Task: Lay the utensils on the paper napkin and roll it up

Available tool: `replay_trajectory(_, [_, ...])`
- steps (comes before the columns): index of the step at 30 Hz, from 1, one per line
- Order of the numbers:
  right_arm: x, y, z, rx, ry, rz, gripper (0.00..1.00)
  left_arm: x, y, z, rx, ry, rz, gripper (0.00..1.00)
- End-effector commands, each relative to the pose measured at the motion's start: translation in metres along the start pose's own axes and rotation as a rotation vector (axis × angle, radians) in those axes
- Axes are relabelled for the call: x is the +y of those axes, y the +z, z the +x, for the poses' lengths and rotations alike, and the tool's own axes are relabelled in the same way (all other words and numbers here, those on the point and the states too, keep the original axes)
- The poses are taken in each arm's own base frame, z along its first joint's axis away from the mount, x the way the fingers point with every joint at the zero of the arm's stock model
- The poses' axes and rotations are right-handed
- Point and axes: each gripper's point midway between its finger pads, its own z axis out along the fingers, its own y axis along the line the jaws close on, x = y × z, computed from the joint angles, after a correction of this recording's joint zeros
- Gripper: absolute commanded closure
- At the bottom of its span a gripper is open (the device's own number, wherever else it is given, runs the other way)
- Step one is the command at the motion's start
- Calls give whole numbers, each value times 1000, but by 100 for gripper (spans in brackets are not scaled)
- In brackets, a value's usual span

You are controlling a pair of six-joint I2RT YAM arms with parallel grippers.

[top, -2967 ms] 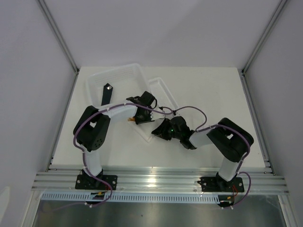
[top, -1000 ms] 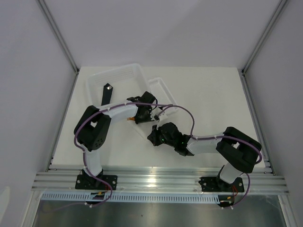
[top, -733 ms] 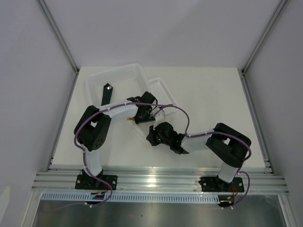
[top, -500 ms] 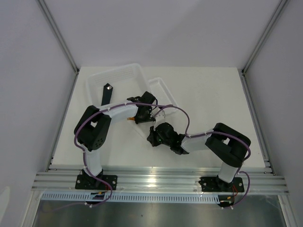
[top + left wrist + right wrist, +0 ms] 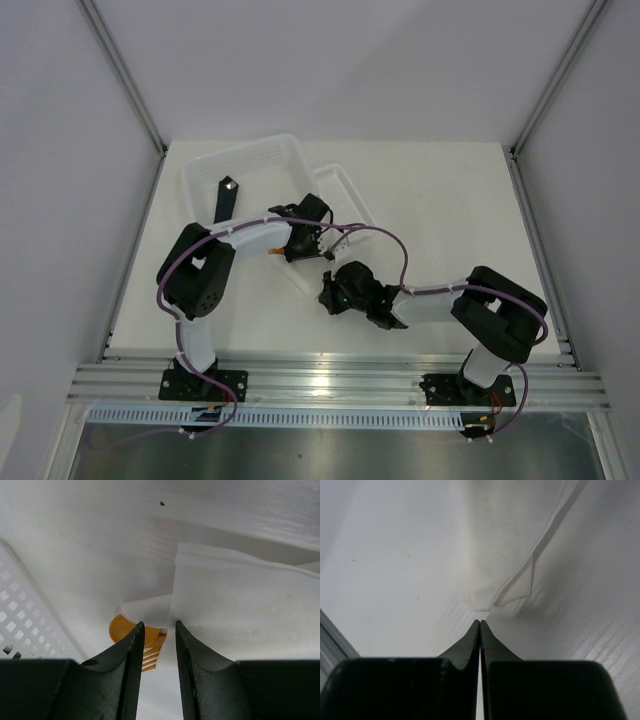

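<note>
A clear white rectangular plastic tray (image 5: 240, 150) at the far left of the white table (image 5: 450, 200) holds one black flat bar with a white dot (image 5: 224, 198). The left arm rises from its base, bends at the elbow and reaches inward, so the left gripper (image 5: 157, 625) points down just beside the tray's perforated wall (image 5: 25, 610). Its jaws stand narrowly apart. The thin orange plastic utensils (image 5: 121, 628), a round spoon bowl and ribbed ends among them, show in the gap with an edge of the soft white paper napkin (image 5: 240, 600); whether they are pinched cannot be told. The napkin lies folded over the utensils on the table between the two grippers. Behind it sits a second, smaller white plastic tray (image 5: 345, 180); its contents cannot be made out. The right arm stretches low and leftward from a folded elbow. The right gripper (image 5: 480, 622) has its jaws pressed together on nothing, tips just short of the napkin's folded corner.
</note>
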Motion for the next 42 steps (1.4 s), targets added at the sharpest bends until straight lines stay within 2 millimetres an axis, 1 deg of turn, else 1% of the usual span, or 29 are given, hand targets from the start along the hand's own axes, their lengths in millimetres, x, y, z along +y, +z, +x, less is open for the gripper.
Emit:
replay_trajectory(1, [20,-11,-50,-125,-7,-43,100,-10,11,4,20,9,45,65])
replay_trajectory(2, [24,-12,-61,-148,-7,-54,100,-11,11,4,21,12,46,65])
replay_trajectory(5, [27,-8,-81,-195,-8,-66,100,-11,11,4,23,10,48,65])
replay_trajectory(8, [31,-4,-87,-198,-10,-86,100,-10,11,3,21,9,44,65])
replay_trajectory(9, [30,2,-81,-177,-15,-88,100,-10,11,3,20,7,45,65])
replay_trajectory(10, [31,6,-83,-173,-23,-84,100,-10,11,4,21,6,46,65])
replay_trajectory(11, [27,11,-80,-162,-18,-74,100,-11,11,3,18,10,46,65])
replay_trajectory(12, [20,20,-71,-132,-13,-56,100,-11,11,4,21,9,48,65])
replay_trajectory(13, [16,23,-67,-120,8,-49,100,-11,12,4,22,7,49,65])
replay_trajectory(14, [6,26,-63,-108,28,-33,100,-11,11,4,21,10,48,65])
replay_trajectory(15, [0,28,-57,-91,40,-23,100,-10,10,3,18,9,46,65])
replay_trajectory(16, [-9,31,-45,-63,50,-4,100,-11,11,4,20,9,47,65])
replay_trajectory(17, [-15,31,-40,-53,58,10,100,-10,10,3,17,10,45,65])
replay_trajectory(20, [-23,29,-23,-11,60,34,100,-11,11,3,18,9,46,65])
replay_trajectory(22, [-25,28,-18,2,61,39,100,-10,10,3,18,9,46,65])
replay_trajectory(24, [-23,25,-20,-4,60,33,99,-12,12,5,24,8,51,65])
replay_trajectory(25, [-22,23,-25,-16,61,29,98,-11,11,4,20,7,47,65])
replay_trajectory(26, [-18,20,-37,-45,61,19,97,-11,11,3,19,10,47,65])
replay_trajectory(29, [-16,12,-61,-97,90,2,93,-10,11,4,21,6,46,65])
replay_trajectory(31, [-18,10,-72,-116,134,-14,84,-11,11,4,23,6,46,65])
replay_trajectory(32, [-19,9,-76,-124,147,-17,81,-11,11,4,22,7,45,65])
replay_trajectory(33, [-21,9,-78,-121,158,-16,75,-11,11,4,24,7,47,65])
replay_trajectory(35, [-23,10,-77,-115,186,-16,71,-11,11,4,22,7,47,65])
replay_trajectory(36, [-23,12,-73,-103,193,-22,66,-10,11,4,22,6,47,65])
replay_trajectory(37, [-23,14,-69,-90,218,-27,63,-10,11,3,21,9,46,65])
replay_trajectory(38, [-27,18,-61,-64,235,-19,60,-11,11,4,23,7,48,65])
replay_trajectory(39, [-27,19,-63,-68,252,-18,58,-12,11,4,24,8,49,65])
replay_trajectory(41, [-35,24,-52,-41,303,-9,56,-10,11,4,22,7,45,65])
replay_trajectory(42, [-34,25,-54,-52,314,-23,55,-11,11,5,24,5,47,65])
